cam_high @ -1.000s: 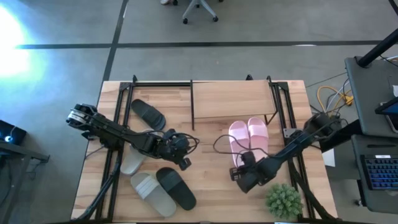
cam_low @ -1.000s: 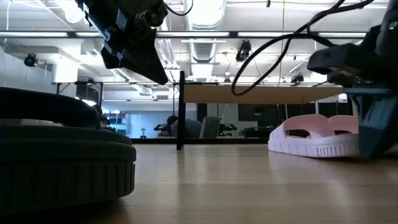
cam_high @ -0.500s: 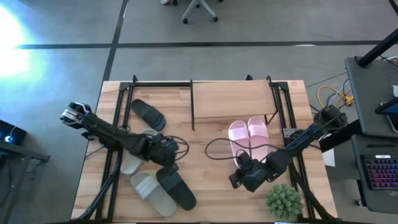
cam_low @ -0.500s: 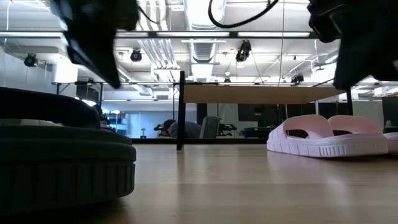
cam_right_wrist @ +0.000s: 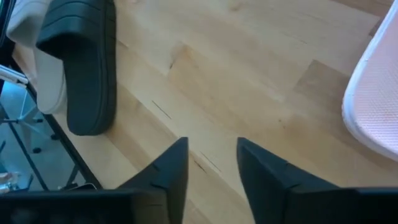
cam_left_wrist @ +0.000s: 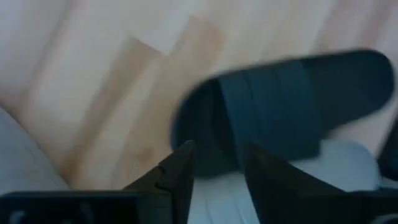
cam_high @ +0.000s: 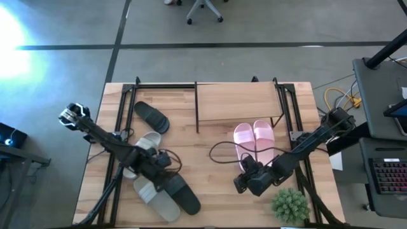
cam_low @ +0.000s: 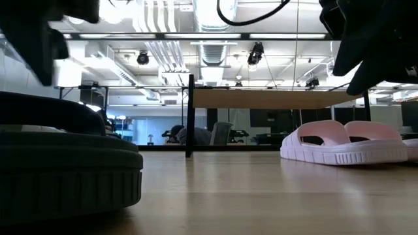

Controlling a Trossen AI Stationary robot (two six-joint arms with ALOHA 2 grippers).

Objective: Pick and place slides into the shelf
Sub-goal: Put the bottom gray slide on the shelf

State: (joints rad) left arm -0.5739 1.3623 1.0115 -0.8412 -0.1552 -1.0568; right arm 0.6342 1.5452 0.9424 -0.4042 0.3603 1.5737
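Reach step: left gripper point(cam_high: 166, 170), jaws parted and empty, hovers over the near black slide point(cam_high: 180, 192) beside a grey slide point(cam_high: 152, 194); next it must drop, straddle the strap, close, carry to the shelf point(cam_high: 236, 100); right gripper point(cam_high: 245, 183) waits open near the pink pair point(cam_high: 254, 140).

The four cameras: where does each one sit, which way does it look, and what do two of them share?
High view: above the table, looking straight down; both arms show, over the tabletop.
Low view: at tabletop height, looking level into the room; dark arm parts hang at the top.
Left wrist view: on the left arm, past the left claw at a black slide.
Right wrist view: on the right arm, past the right claw at bare wood.
Shared: the pink pair shows in high and low views.
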